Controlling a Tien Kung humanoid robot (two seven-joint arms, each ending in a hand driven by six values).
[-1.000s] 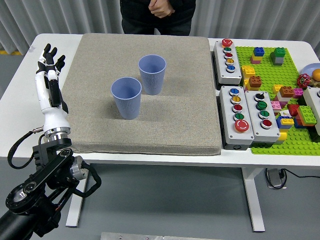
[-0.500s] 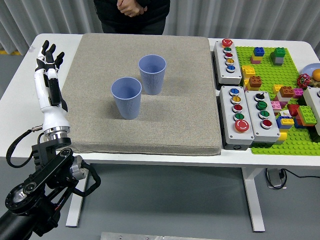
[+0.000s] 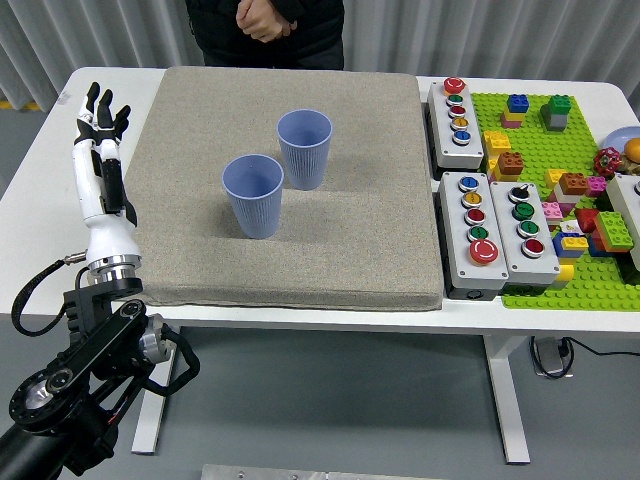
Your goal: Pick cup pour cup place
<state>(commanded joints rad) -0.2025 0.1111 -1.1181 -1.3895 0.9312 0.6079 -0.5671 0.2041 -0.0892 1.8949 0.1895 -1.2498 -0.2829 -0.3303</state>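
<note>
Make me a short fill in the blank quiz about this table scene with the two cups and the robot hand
1. Both cups, the near cup and the far cup, are ____ in colour.
2. The cups stand on a grey ____.
3. The left hand holds ____, with its fingers spread.
4. The button boxes lie to the ____ of the cups in the picture.

Missing words: blue; mat; nothing; right

Left arm raised at left, left hand (image 3: 101, 125) empty, fingers spread

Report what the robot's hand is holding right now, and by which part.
Nothing is held. The left hand is open, fingers spread, at the table's left side, apart from both blue cups standing on the grey mat.
</note>
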